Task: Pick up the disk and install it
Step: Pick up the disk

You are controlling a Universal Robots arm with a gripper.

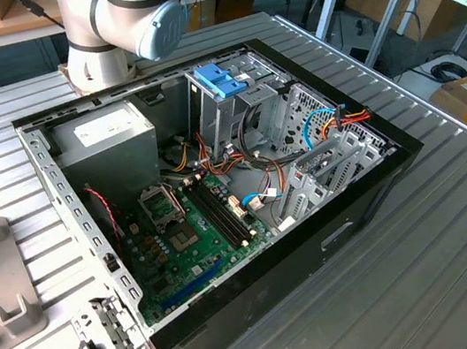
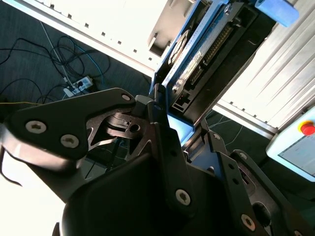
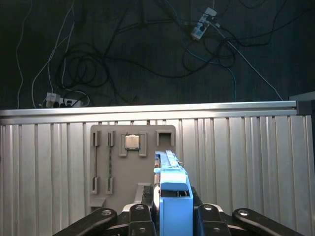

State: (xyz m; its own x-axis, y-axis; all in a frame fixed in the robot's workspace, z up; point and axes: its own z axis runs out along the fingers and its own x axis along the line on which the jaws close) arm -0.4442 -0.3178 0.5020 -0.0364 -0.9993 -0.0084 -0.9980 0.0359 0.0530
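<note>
In the first wrist view, the disk [image 3: 172, 189] stands edge-on with its blue carrier frame facing the camera. My gripper [image 3: 173, 216] is shut on it, one black finger [image 3: 140, 216] on each side. The second wrist view shows the disk [image 2: 197, 61] from the side: a silver body with a white label, a blue edge and a dark connector end, sticking out beyond the gripper [image 2: 183, 129]. The disk hangs in the air above a grey holder plate [image 3: 115, 162] on the ribbed table. The open computer case [image 1: 372, 196] lies in the middle of the exterior view.
Inside the case are a metal drive cage with a blue handle [image 1: 219, 78], a grey power-supply box [image 1: 106, 133], a green mainboard [image 1: 190, 235] and loose cables. The holder plate carries a small square chip [image 3: 130, 142]. Beyond the table edge [image 3: 147, 110] is a dark floor with cables.
</note>
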